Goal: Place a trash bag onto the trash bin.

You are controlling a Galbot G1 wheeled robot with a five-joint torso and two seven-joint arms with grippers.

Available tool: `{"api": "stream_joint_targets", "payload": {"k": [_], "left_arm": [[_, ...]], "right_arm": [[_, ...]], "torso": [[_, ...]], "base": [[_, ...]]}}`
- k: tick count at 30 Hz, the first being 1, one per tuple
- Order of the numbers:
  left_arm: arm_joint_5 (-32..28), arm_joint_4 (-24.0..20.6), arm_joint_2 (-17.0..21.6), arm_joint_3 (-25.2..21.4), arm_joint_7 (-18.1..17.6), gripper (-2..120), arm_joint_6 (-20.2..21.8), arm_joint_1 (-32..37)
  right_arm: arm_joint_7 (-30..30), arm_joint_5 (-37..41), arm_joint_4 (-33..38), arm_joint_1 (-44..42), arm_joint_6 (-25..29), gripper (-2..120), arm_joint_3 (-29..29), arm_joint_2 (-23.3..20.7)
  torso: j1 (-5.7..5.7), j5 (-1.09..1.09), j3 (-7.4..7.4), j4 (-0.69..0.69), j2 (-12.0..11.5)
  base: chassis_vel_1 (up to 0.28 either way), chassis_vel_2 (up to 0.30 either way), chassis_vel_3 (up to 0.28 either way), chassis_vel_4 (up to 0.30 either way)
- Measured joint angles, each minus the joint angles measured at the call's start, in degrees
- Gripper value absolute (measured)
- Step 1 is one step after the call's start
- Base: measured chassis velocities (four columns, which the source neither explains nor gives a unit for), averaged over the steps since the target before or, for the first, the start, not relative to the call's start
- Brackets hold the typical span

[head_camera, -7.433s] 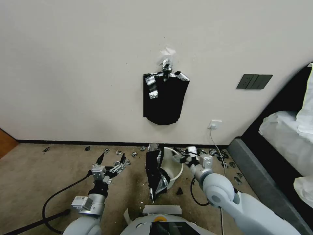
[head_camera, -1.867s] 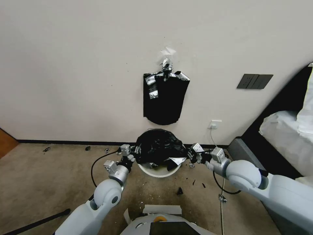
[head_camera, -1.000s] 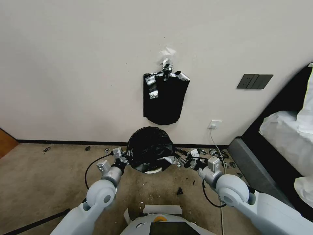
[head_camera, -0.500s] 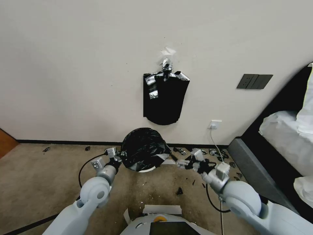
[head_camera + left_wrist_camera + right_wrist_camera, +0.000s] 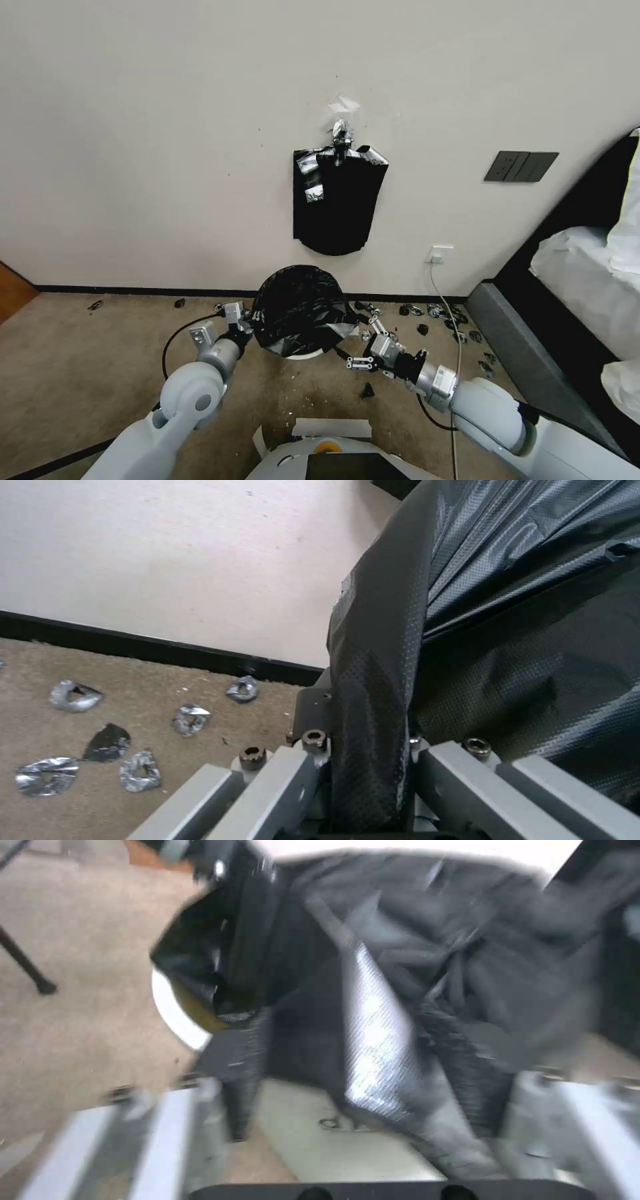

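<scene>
The trash bag (image 5: 301,310) covers nearly all of the trash bin (image 5: 303,355); just a thin white arc of rim shows below the film at the centre of the head view, and the bin's base and most of its wall are hidden. In the left wrist view the bag (image 5: 507,630) runs off the right and upper edges, and where the left hand (image 5: 363,800) meets it is cut by the lower edge. The right wrist view is blurred: the bag (image 5: 400,990) smears, and the bin's rim (image 5: 170,1015) is a vague pale curve at middle left.
</scene>
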Motion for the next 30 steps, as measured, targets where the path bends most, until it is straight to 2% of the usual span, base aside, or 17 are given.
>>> {"api": "stream_joint_targets", "payload": {"k": [2,4,7,8,11,12,14,17,20,21,23,25,26,28,30], "left_arm": [[0.8,0.0,-0.1,0.3,0.6,1,0.0,0.3],[1.0,0.0,-0.2,0.3,0.7,1,0.0,0.4],[1.2,-0.1,-0.3,0.5,0.7,1,0.0,0.5],[1.2,-0.1,-0.3,0.5,0.7,1,0.0,0.5],[1.3,-0.2,-0.3,0.5,0.6,1,0.0,0.5],[1.3,-0.2,-0.3,0.5,0.6,1,0.0,0.5],[1.3,-0.5,-0.4,0.5,0.4,1,0.0,0.5],[1.0,-0.8,-0.5,0.4,-0.4,1,0.0,0.4],[-1.7,-1.0,-0.9,-0.1,-2.7,1,0.8,-0.3],[-1.7,-1.0,-0.9,-0.1,-2.7,1,0.8,-0.3],[-5.2,-1.5,-1.1,-0.5,-5.0,1,1.4,-0.9],[-6.1,-1.7,-1.1,-0.6,-5.5,1,1.6,-1.0],[-9.9,-2.5,-1.1,-0.9,-7.7,1,2.2,-1.1],[-13.8,-3.9,-1.3,-1.4,-9.8,1,2.8,-0.9],[-14.9,-5.0,-1.4,-1.6,-10.5,1,3.2,-0.2]], "right_arm": [[0.4,-0.3,-0.4,0.3,-0.1,41,-0.4,0.1],[0.5,-0.3,-0.5,0.3,0.0,38,-0.5,0.1],[0.6,-0.6,-0.4,0.1,0.3,23,-0.6,-0.1],[0.6,-0.6,-0.4,0.1,0.3,23,-0.6,-0.1],[0.4,-0.9,-0.4,0.1,0.8,10,-0.8,-0.6],[0.4,-0.9,-0.4,0.1,0.8,10,-0.8,-0.6],[0.1,-1.3,-0.4,0.1,1.5,0,-1.2,-1.2],[-0.4,-1.7,-0.4,-0.1,3.0,0,-1.4,-1.7],[-3.3,-2.8,-0.2,-1.0,7.9,0,-1.7,-2.4],[-3.3,-2.8,-0.2,-1.0,7.9,0,-1.7,-2.4],[-6.3,-4.2,-1.1,-1.4,11.1,0,-2.1,-2.6],[-7.0,-4.7,-1.5,-1.4,11.9,0,-2.2,-2.6],[-9.5,-7.8,-3.5,-1.3,14.9,0,-2.8,-2.3],[-11.0,-13.8,-6.6,-0.8,16.7,0,-3.2,-1.2],[-11.1,-16.8,-8.4,-0.7,17.2,0,-3.4,-0.2]], "torso": [[0.00,0.00,0.00,0.01,0.0],[0.00,0.00,0.00,0.01,0.0],[0.00,0.00,0.00,0.01,0.0],[0.00,0.00,0.00,0.01,0.0],[0.00,-0.01,0.00,0.00,0.0],[0.00,-0.01,0.00,0.00,0.0],[0.00,0.00,0.00,0.01,0.0],[0.00,0.00,0.00,0.01,0.0],[0.00,-0.01,0.00,0.00,0.0],[0.00,-0.01,0.00,0.00,0.0],[0.00,-0.01,0.00,0.00,0.0],[0.00,-0.01,0.00,0.00,0.0],[0.00,-0.01,0.00,0.00,0.0],[0.00,0.00,0.00,0.00,0.0],[0.00,0.00,0.00,0.00,0.0]], "base": [[0.000,0.000,0.000,0.000],[0.000,0.000,0.000,0.000],[0.000,0.000,0.000,0.000],[0.000,0.000,0.000,0.000],[0.000,0.000,0.000,0.000],[0.000,0.000,0.000,0.000],[0.000,0.000,0.000,0.000],[0.000,0.000,0.000,0.000],[0.000,0.000,0.000,0.000],[0.000,0.000,0.000,0.000],[0.000,0.000,0.000,0.000],[0.000,0.000,0.000,0.000],[0.000,0.000,0.000,0.000],[0.000,0.000,0.000,0.000],[0.000,0.000,0.000,0.000]]}}
